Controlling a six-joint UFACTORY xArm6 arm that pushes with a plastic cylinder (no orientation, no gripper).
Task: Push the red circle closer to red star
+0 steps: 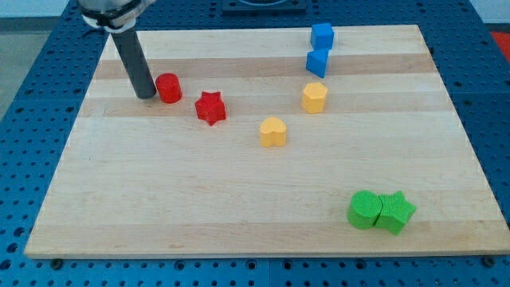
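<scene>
The red circle (pixel 169 88) stands on the wooden board at the view's upper left. The red star (pixel 210 108) lies a short gap to its lower right, not touching it. My tip (pixel 146 96) rests on the board right against the red circle's left side. The dark rod rises from it toward the view's top left.
Two yellow blocks (pixel 315 97) (pixel 272 131) lie near the middle. Two blue blocks (pixel 322 36) (pixel 318 62) sit at the top right of centre. Two green blocks (pixel 365 210) (pixel 395 212) touch each other at the lower right. The board's left edge (pixel 68 151) is near.
</scene>
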